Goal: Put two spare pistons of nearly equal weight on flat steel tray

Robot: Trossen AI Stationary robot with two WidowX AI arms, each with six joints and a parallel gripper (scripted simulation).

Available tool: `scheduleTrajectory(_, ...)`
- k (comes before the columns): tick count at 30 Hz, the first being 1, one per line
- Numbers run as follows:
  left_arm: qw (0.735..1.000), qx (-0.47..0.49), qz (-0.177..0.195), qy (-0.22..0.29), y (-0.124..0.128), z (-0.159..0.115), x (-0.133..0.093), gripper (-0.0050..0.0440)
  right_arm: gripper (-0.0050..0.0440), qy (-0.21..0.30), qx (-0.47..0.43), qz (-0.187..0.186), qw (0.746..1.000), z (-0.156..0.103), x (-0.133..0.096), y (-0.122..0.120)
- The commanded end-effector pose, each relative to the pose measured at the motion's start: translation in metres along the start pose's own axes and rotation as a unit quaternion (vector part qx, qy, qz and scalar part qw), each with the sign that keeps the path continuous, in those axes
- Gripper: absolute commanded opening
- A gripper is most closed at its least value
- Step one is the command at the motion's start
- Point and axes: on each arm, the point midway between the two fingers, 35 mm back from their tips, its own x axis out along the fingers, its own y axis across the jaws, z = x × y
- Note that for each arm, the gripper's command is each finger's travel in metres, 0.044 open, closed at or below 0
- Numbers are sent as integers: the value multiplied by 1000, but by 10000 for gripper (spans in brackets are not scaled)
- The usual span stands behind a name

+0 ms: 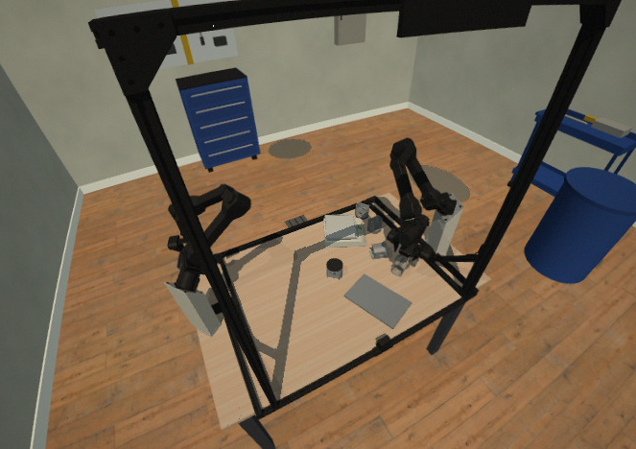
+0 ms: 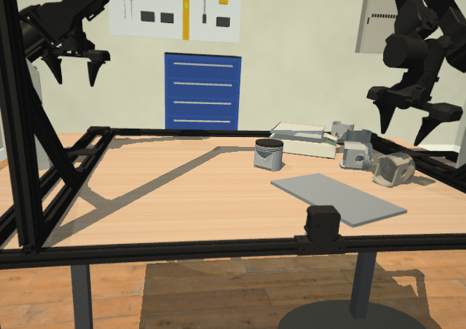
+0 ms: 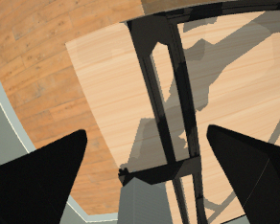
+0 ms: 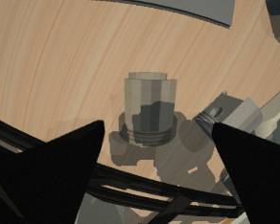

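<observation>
The grey steel tray lies flat, with no piston on it. A dark-topped piston stands upright beside it. A beige-grey piston lies on its side. A silver piston lies nearer the scale. A dark grey piston and a light piston are behind. My right gripper is open and empty above the beige-grey piston. My left gripper is open and empty, high at the far left.
A white scale stands at the back, close to the dark grey and light pistons. Black frame rails edge the bench, and a black camera block sits on the front rail near the tray.
</observation>
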Motion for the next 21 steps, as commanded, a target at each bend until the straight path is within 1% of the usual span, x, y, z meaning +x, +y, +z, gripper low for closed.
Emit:
scheduleTrajectory(1, 1000, 0, -1, 0, 0, 0, 0, 440, 378, 4, -7, 3, 1000, -3, 8, 3)
scheduleTrajectory(5, 1000, 0, -1, 0, 0, 0, 0, 440, 378, 5, -7, 4, 1000, -3, 15, 4)
scheduleTrajectory(11, 1000, 0, -1, 0, 0, 0, 0, 440, 378, 6, -7, 6, 1000, -4, 18, 5)
scheduleTrajectory(21, 1000, 0, -1, 0, 0, 0, 0, 440, 378, 6, -7, 6, 1000, -4, 35, 5)
